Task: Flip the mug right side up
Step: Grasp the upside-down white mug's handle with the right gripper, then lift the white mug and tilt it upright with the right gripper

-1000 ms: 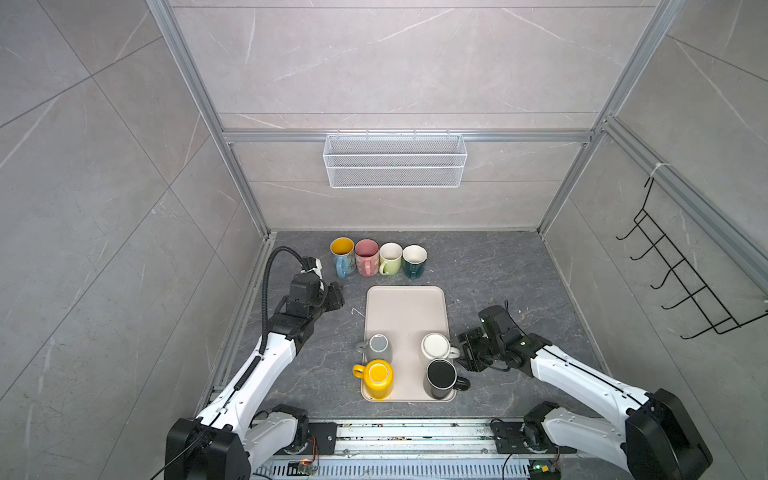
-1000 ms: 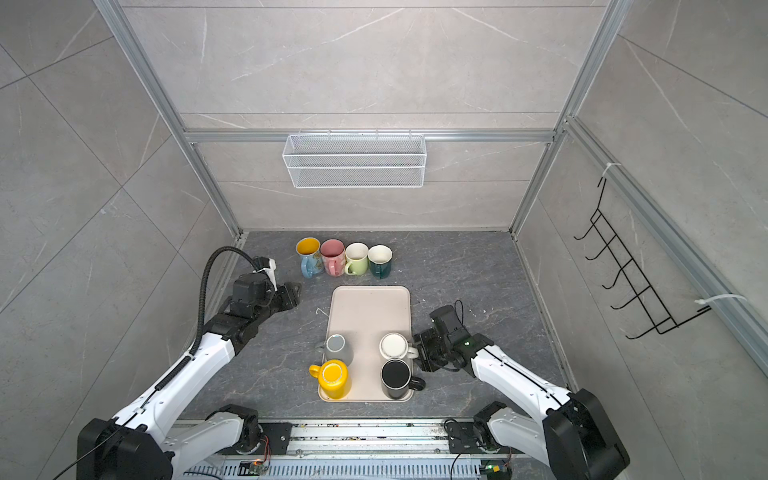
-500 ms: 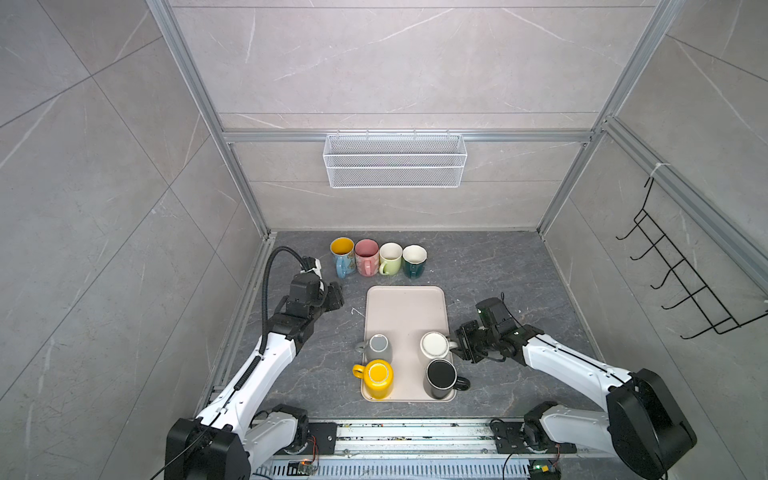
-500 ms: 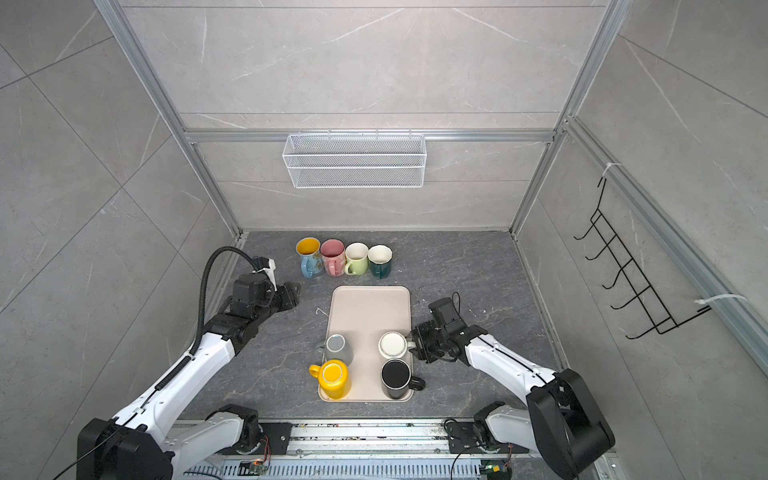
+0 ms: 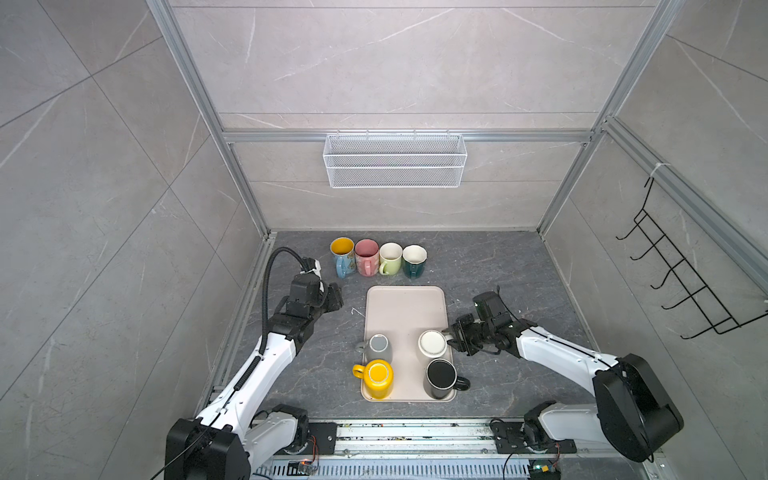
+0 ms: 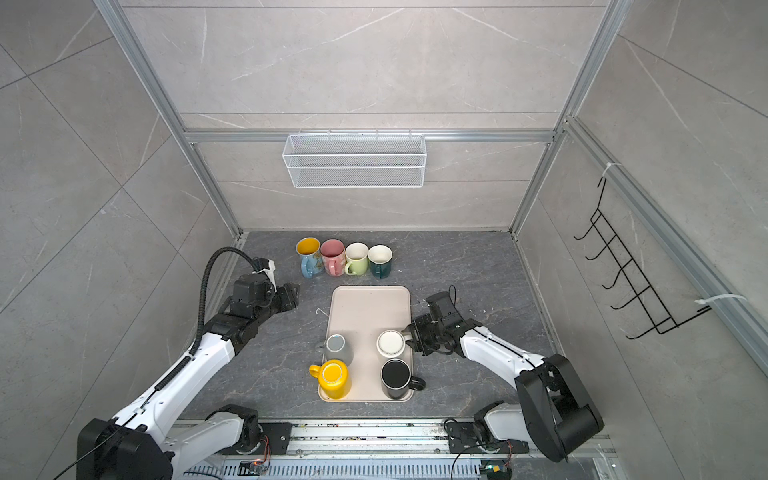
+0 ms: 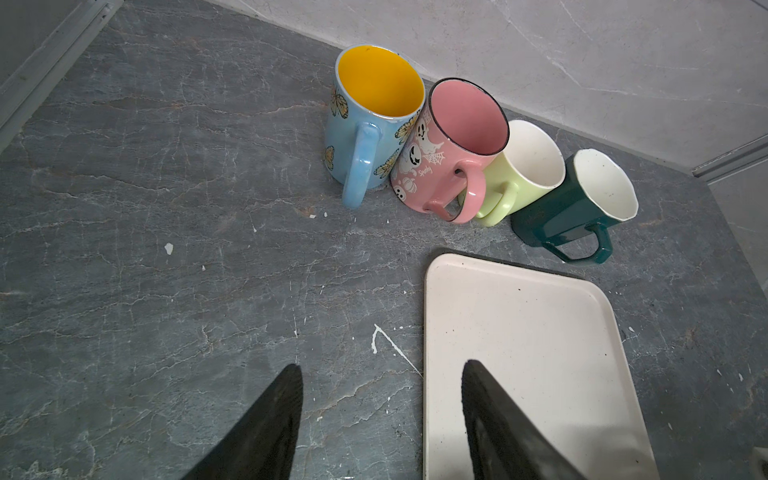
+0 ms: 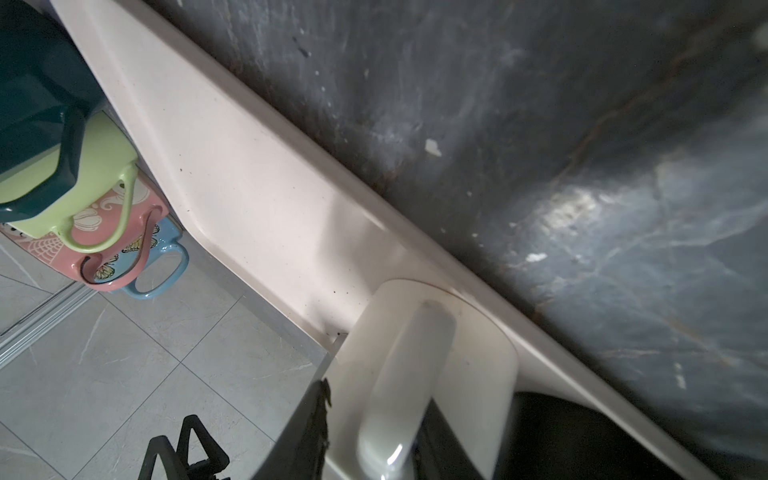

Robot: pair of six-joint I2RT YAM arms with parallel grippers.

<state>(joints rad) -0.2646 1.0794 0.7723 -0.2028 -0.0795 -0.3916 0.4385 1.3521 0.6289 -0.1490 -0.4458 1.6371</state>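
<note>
A white mug [image 5: 432, 343] [image 6: 391, 344] stands upside down on the right side of the beige tray [image 5: 405, 307] [image 6: 370, 307], its handle pointing right. My right gripper [image 5: 451, 338] [image 6: 409, 337] reaches in from the right at tray height. In the right wrist view my right gripper [image 8: 378, 395] has its jaws on either side of the mug's handle [image 8: 407, 365], closed in on it. My left gripper [image 5: 334, 297] [image 7: 382, 370] hangs open and empty over the floor by the tray's [image 7: 519, 332] far left corner.
A grey mug [image 5: 378, 347], a yellow mug [image 5: 377, 378] and a black mug [image 5: 440, 376] also stand upside down on the tray. Several upright mugs [image 5: 378, 257] line the back. A wire basket [image 5: 395, 166] hangs on the back wall, a hook rack [image 5: 685, 291] on the right wall.
My right gripper has moved left up to the white mug and its jaws have narrowed round the handle. The left arm has not moved.
</note>
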